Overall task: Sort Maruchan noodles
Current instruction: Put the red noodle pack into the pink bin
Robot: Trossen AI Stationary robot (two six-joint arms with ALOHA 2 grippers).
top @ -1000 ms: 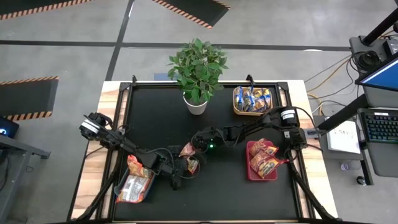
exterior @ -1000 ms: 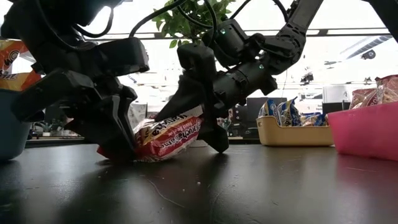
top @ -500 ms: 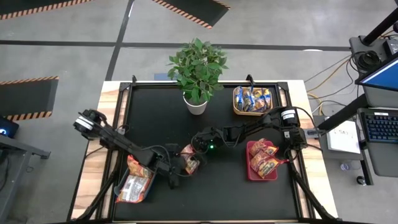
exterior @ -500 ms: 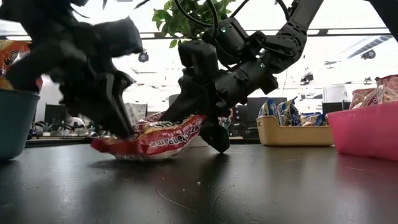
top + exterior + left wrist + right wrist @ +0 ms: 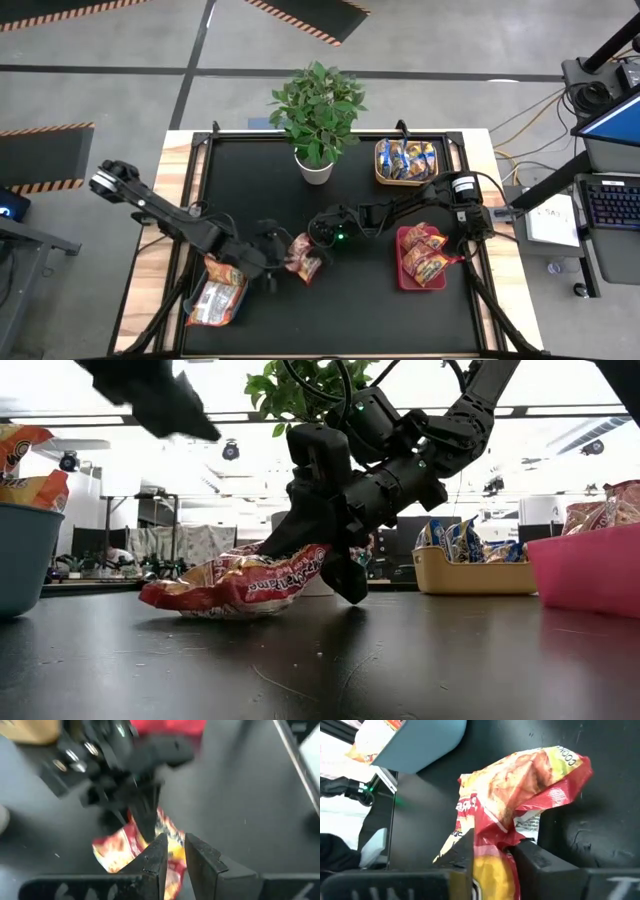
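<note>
I've got the right gripper [image 5: 311, 253] clamped on a red noodle packet [image 5: 303, 258] mid-desk [image 5: 360, 310]; in the right wrist view the packet [image 5: 520, 810] sits pinched between the fingers, w/ its free end lying on the desk. Left gripper [image 5: 172, 857] is just beside the packet, lifted off it, fingers narrow w/ nothing in them. More packets sit in the blue bin [image 5: 217, 300], red bin [image 5: 421, 258] & tan bin [image 5: 406, 160]. Potted plant [image 5: 317, 115] at the back.
</note>
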